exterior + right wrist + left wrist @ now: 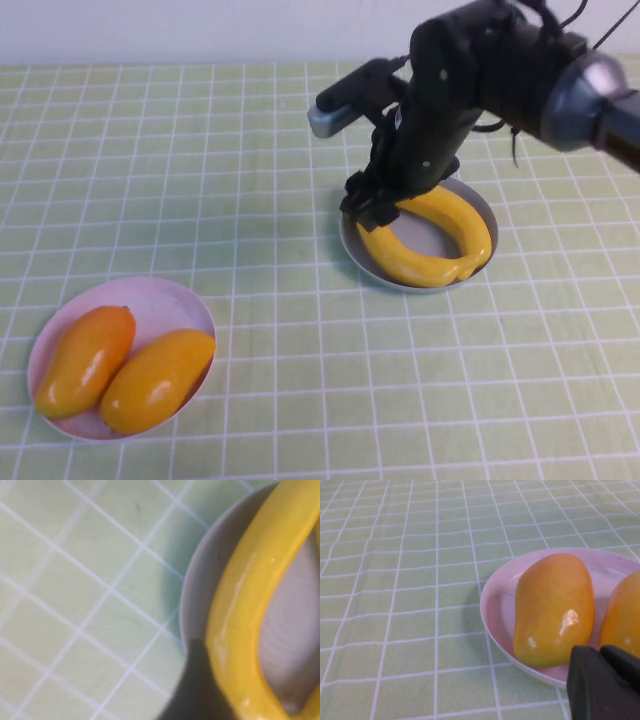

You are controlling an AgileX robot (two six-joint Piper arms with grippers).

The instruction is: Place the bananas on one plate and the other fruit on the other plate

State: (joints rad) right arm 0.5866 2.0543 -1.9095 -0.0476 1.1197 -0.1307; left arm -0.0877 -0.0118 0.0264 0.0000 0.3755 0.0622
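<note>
Two yellow bananas lie curled in the grey-blue plate right of centre. My right gripper hangs low over that plate's left rim, open, at one banana's end. In the right wrist view one dark finger is above the side of that banana; the other finger is out of frame. Two orange-yellow mango-like fruits lie side by side in the pink plate at the front left. My left gripper is shut and empty just beside the pink plate, out of the high view.
A green checked cloth covers the whole table. The right arm reaches in from the back right, and its grey wrist camera juts out to the left above the cloth.
</note>
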